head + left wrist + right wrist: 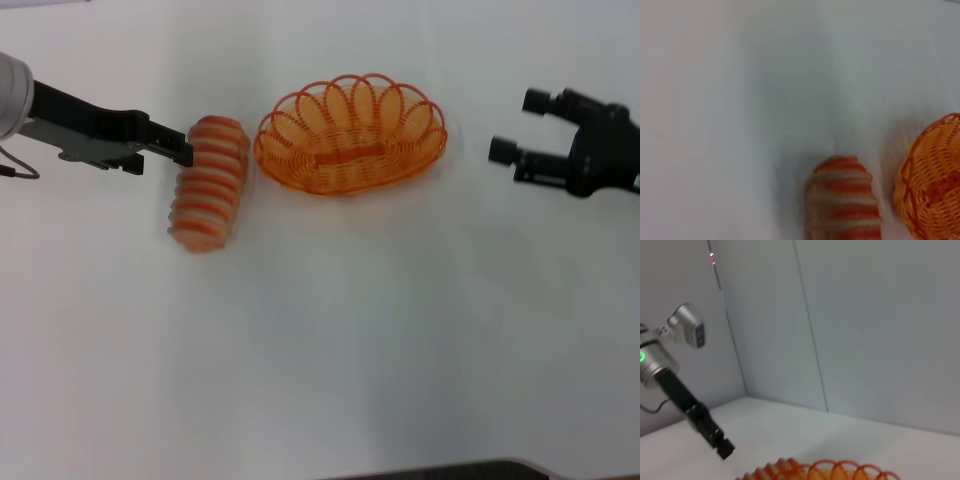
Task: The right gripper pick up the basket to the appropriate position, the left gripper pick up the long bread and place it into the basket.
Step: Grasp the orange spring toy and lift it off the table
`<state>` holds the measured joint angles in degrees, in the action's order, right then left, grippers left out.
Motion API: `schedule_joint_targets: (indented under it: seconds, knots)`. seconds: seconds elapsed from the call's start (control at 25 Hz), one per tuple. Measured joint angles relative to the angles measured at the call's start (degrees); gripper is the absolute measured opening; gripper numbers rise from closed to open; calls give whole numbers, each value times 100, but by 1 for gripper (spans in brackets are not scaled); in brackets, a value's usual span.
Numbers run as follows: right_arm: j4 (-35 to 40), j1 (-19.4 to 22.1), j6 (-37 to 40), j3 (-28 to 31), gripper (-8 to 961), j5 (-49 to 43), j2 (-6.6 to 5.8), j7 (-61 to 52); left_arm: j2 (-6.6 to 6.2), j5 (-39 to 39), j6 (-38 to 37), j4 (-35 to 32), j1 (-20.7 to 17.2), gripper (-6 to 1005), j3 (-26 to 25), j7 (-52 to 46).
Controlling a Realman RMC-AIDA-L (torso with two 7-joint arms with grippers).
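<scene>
White table [330, 350], plain surface, bearing two items. Item one: the basket [350, 133], oval orange wire, looped scalloped rim, standing upright toward the far middle of the table with nothing inside it; its rim loops also show at the lower edge of the right wrist view [850, 471], and part of its woven side appears in the left wrist view [932, 180]. Item two: the long bread [210, 182], ridged orange crust with cream stripes, lying flat on the table just beside the basket on the robot's left, long axis running near to far with a slight tilt, not touching the basket as far as can be seen; one rounded end shows in the left wrist view [842, 205]. The left gripper [175, 148], black on a silver cylindrical wrist, reaches in from the left with its tip at the far upper end of the bread; its fingers are parted. It is seen again from the side in the right wrist view [722, 449]. The right gripper [522, 125], black, sits to the right of the basket, apart from it, fingers spread wide and holding nothing.
</scene>
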<state>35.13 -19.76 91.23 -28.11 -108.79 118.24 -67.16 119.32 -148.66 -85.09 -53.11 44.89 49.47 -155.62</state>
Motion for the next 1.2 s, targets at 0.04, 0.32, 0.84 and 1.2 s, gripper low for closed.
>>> schedule_joint_targets:
  seconds: [0.04, 0.32, 0.84, 1.2]
  knots:
    - [-65, 2, -17, 5, 925, -79, -3, 83, 4, -28, -4, 0, 22, 729, 18, -14]
    - [-197, 8, -418, -10, 925, -592, 72, 355, 47, -104, -5, 1, 70, 728, 260, -28]
    - [-268, 10, -482, -92, 922, -782, 100, 629, 91, -459, -131, -14, 324, 727, 999, -251]
    - [-270, 31, -508, -170, 919, -793, 106, 705, 399, -1308, -182, -297, 610, 725, 1200, -720]
